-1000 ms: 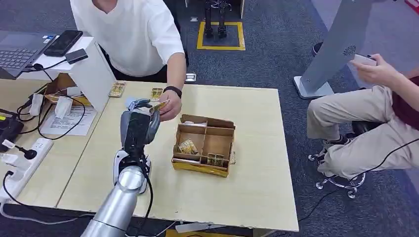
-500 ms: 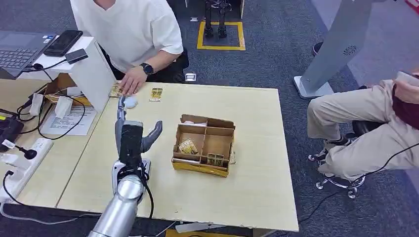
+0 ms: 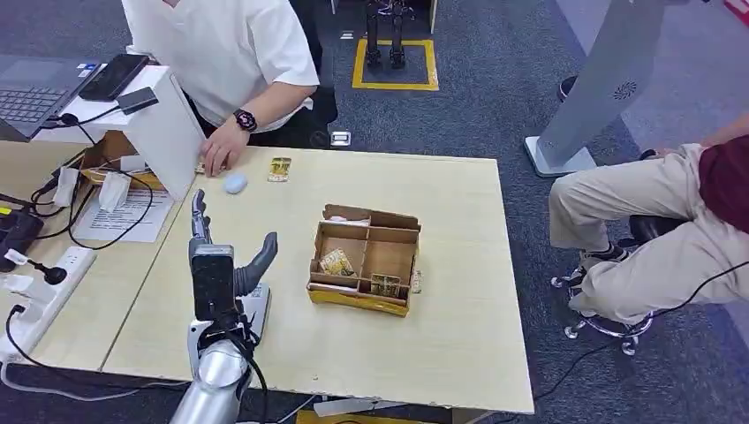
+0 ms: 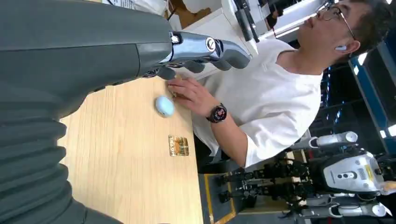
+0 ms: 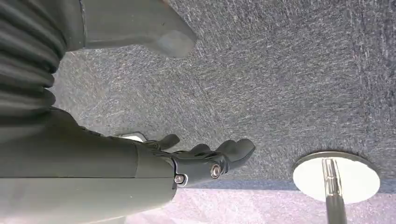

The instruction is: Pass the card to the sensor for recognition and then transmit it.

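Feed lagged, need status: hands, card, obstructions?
Left hand open, empty above table. Right hand open, hanging over floor. Card on far table edge, near person's hand. Cardboard box right of left hand.

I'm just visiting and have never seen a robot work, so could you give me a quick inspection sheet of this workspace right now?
Surface: pale wooden table, bare near the front.
Job's things: card flat near the far edge; small blue-white sensor beside it.
Clutter: compartmented cardboard box with small packets inside.
Hands: left hand raised, fingers apart, holding nothing; right hand hanging over grey carpet, holding nothing.
Cables: black leads and a power strip on the side desk.
Surroundings: a person's hand resting by the sensor; another person seated to the right.
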`<state>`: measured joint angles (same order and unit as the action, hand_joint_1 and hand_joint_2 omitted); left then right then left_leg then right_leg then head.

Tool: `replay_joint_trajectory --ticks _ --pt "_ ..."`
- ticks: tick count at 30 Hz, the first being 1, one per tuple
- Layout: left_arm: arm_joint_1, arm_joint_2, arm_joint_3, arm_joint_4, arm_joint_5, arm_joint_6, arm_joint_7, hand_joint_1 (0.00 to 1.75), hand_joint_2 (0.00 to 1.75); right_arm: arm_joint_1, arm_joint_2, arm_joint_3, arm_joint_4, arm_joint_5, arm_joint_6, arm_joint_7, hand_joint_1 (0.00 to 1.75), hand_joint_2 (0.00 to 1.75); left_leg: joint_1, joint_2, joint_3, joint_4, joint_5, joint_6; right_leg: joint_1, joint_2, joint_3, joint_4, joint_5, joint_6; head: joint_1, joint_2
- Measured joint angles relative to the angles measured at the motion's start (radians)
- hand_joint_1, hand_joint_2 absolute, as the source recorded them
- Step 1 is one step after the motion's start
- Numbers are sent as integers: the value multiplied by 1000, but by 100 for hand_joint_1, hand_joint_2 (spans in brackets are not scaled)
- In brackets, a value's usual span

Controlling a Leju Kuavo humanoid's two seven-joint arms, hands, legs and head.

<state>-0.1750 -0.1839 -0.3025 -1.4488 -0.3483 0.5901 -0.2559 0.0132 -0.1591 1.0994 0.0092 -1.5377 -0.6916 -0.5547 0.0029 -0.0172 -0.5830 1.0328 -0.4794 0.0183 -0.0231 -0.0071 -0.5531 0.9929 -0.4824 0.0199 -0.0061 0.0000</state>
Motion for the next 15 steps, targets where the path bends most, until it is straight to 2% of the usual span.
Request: replay_joint_trajectory --ticks 4,10,15 --pt "40 0 0 -40 29 21 -33 0 175 8 0 -5 0 -6 0 -8 0 175 0 0 0 0 0 0 0 0 0 0 0 0 0 0" --pt "179 2 0 -168 54 71 -126 0 175 47 0 -60 0 -27 0 -43 0 175 0 0 0 0 -3 0 0 0 0 0 -3 0 0 0" --pt "266 7 0 -255 60 95 -180 0 175 73 0 -115 0 -23 0 -29 0 175 0 0 0 0 -3 0 0 0 0 0 -3 1 0 0"
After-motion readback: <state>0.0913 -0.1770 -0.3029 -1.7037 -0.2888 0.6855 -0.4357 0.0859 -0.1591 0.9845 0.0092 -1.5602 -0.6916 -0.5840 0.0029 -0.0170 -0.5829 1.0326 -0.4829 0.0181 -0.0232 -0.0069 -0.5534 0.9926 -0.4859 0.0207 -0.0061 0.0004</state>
